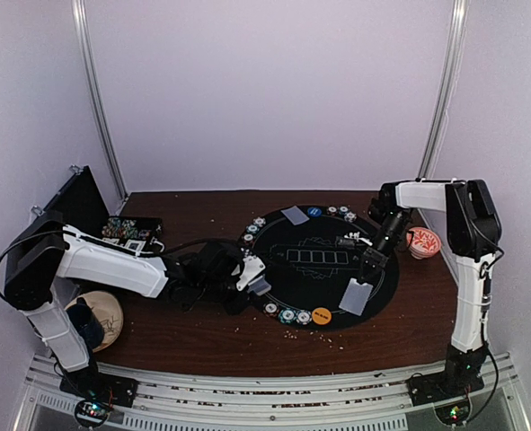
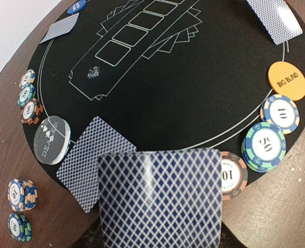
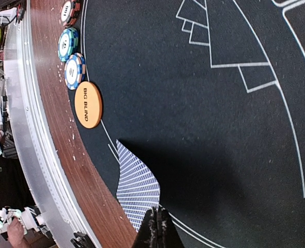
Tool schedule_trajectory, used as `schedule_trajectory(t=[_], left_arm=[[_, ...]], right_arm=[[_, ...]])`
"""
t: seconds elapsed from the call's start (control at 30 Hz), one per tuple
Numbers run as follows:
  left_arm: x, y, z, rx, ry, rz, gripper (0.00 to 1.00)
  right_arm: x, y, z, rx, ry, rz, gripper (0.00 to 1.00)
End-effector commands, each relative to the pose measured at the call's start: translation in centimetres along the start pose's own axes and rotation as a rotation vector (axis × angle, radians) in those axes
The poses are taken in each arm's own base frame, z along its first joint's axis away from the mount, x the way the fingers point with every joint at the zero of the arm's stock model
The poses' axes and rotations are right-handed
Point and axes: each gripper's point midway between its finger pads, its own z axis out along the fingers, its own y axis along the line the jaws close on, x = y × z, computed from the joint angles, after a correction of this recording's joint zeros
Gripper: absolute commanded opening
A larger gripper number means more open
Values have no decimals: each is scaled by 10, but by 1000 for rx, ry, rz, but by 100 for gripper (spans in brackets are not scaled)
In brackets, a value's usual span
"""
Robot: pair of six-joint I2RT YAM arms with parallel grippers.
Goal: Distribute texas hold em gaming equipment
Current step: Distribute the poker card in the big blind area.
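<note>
Two cards are up in the jaws right now. The left gripper [image 1: 256,280] sits at the 8 o'clock rim of the black mat [image 1: 323,269], jaws pinching a blue-backed card [image 2: 160,199] that fills the bottom of its wrist view. Another flat card [image 2: 93,163] lies just beside it, overlapping the mat's edge next to the clear dealer button [image 2: 52,139].

Over at 5 o'clock, the right gripper [image 3: 156,227] has its jaws pressed together on the edge of a second card [image 3: 137,191], which throws a broad shadow on the mat. The orange Big Blind disc [image 1: 321,315] lies at 6 o'clock, with chip stacks [image 2: 266,146] just beside it toward 7.

At 11 o'clock a far card [image 1: 295,215] lies face down, and a blue disc [image 1: 314,212] sits at 12. The patterned bowl [image 1: 424,241] sits off the mat at 3 o'clock, on the tabletop [image 1: 202,332].
</note>
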Motion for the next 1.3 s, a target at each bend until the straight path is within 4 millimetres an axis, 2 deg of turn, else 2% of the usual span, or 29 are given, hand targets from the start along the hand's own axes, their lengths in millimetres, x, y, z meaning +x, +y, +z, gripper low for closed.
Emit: schedule_trajectory(t=[0.0,0.37,0.7,1.13,1.27], left_arm=[[-21,2,-1,-2,-59,1,13],[-22,2,-2,0,-63,0,14],[-22,1,-2,4,-63,-1,14],[-22,2,-3,0,-65,1,14],[-22,2,-2,1,-62,1,14]], right_arm=[[-5,-9,4,38,49,-42,0],[-6,-10,17,84,151,-154,0],[-3,7,38,58,231,-250,0],[-7,16,50,45,259,-301,0],[-11,14,47,60,256,-305,9]])
